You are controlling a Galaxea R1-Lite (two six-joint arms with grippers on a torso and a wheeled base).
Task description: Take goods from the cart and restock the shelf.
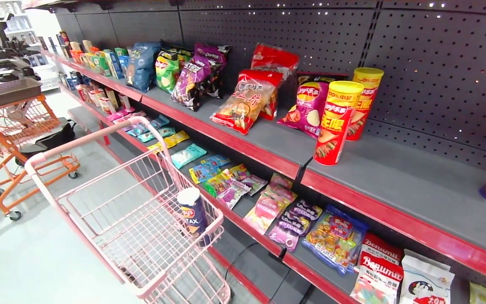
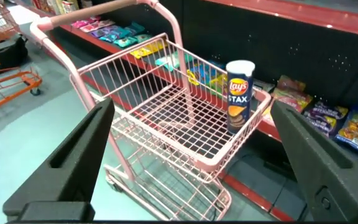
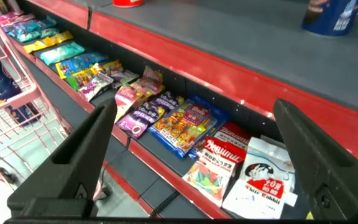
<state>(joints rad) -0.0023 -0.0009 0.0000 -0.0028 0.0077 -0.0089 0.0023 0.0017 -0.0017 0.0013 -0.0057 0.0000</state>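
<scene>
left claw spread | right claw spread | next: pinch can mid-body, upright, clear of the cart corner wires

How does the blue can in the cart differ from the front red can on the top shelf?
The blue can has a white lid; the red can has a yellow one. The blue can stands in the pink cart, in its wire corner beside the shelves; the red can stands on the grey shelf, near its front edge. Both are upright tubes of crisps.
</scene>
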